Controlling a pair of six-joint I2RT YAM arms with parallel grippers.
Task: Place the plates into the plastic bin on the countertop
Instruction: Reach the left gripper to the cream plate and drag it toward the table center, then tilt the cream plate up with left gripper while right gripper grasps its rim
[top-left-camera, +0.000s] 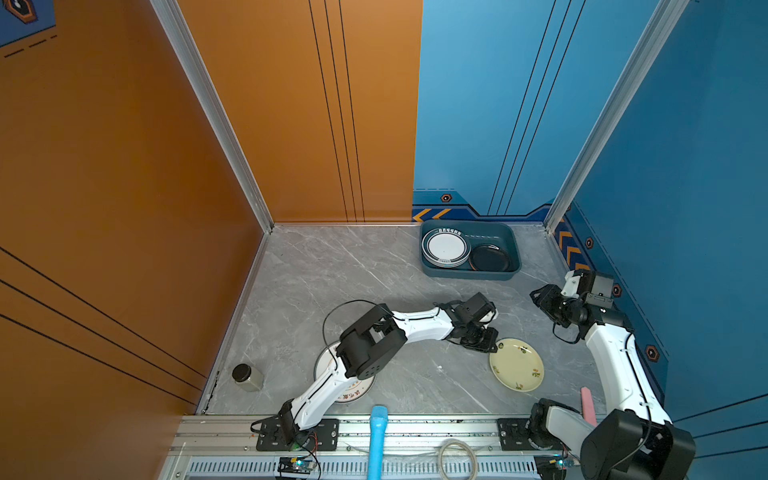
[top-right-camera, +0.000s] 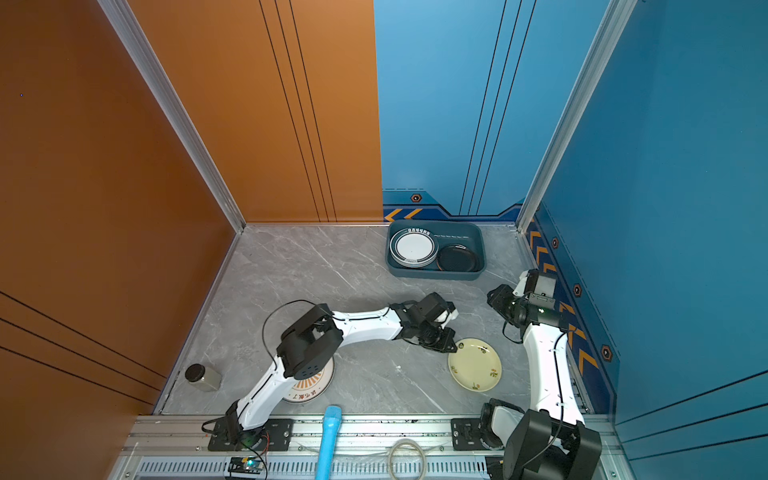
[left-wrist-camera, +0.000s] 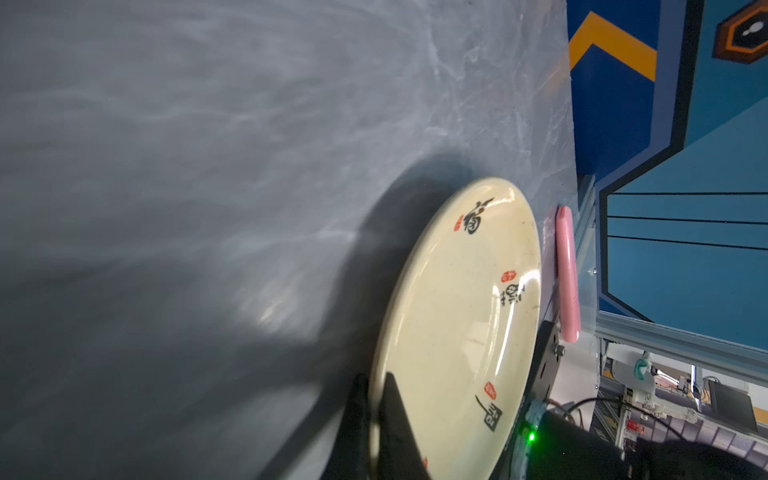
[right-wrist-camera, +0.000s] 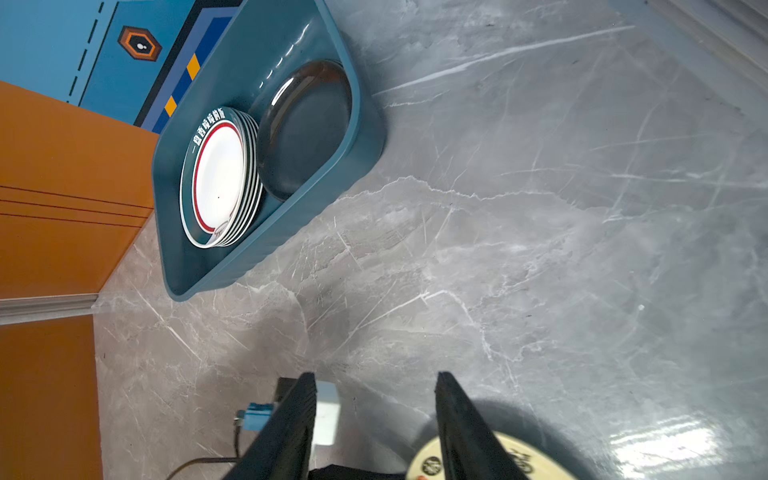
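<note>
Top views both show, nearest the front rail, a sunburst plate (top-left-camera: 357, 392) flat on the worktop (top-left-camera: 299, 282), partly hidden under the left arm (top-left-camera: 415, 326). A jar (top-left-camera: 248, 377) stands well apart to its left. Next out, the cream plate (top-left-camera: 516, 365) sits right of centre, outside the bin (top-left-camera: 469, 274).

Left wrist view confirms the left claw (left-wrist-camera: 374, 388) is clenched on that plate's rim, a finger on each face. Whether the plate is clear of the worktop cannot be told. A pink stick (left-wrist-camera: 567, 274) lies to its right, nearer the front rail.

Right claw (right-wrist-camera: 374, 380) hangs half spread, grasping nothing, between cream plate and bin. Farthest, the bin holds a white stack (top-left-camera: 445, 248) and a black plate (top-left-camera: 489, 258) side by side.

Judged risks:
- The hold is on a thin glazed edge only, so the plate may pivot or slide out on lifting.
- The right arm (top-left-camera: 615, 361) stands close to the likely path to the bin, so contact is possible.
- A low carry could strike the bin's near wall.
- A drop onto the black plate could chip either.
</note>
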